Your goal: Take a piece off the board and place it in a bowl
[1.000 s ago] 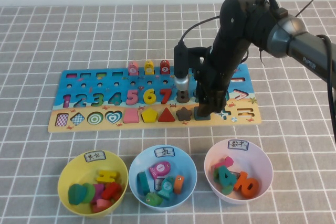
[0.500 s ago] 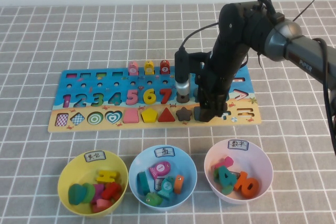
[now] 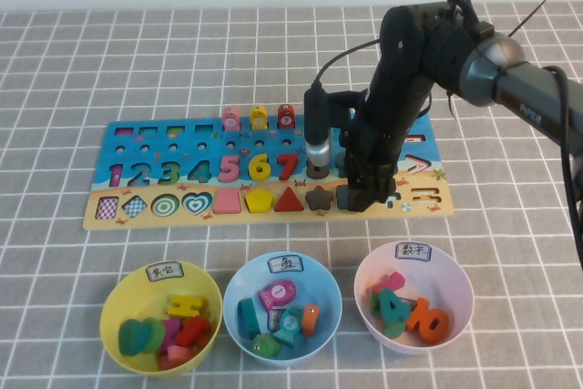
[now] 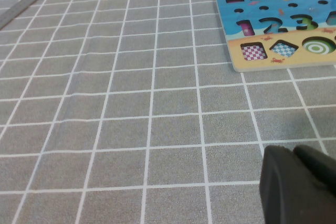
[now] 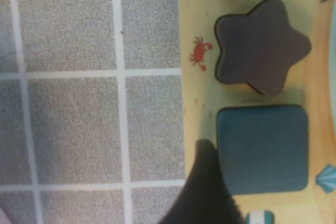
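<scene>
Yellow bowl (image 3: 160,316): I log it nearest me, at the left end of a row of three, white label on its far rim, several coloured pieces inside.
Light blue bowl (image 3: 282,307): middle of the row, holding mixed pieces.
Pink bowl (image 3: 414,297): right end of the row, holding numbers.
Left gripper (image 4: 299,184): only a dark edge shows in its wrist view, over bare grid cloth near the board's left end; I cannot tell how its fingers stand.
Board (image 3: 146,211): lies across the middle of the table, beyond the bowls, sandy shape strip on its near edge.
Piece (image 5: 262,148): slate-blue square, seated in the sandy strip just right of the dark star (image 5: 260,48).
Right gripper (image 3: 363,196): I read it lowered onto the board at the piece; one dark finger (image 5: 207,182) sits against the square's near edge. I cannot tell how far it is open or whether it grips.
</scene>
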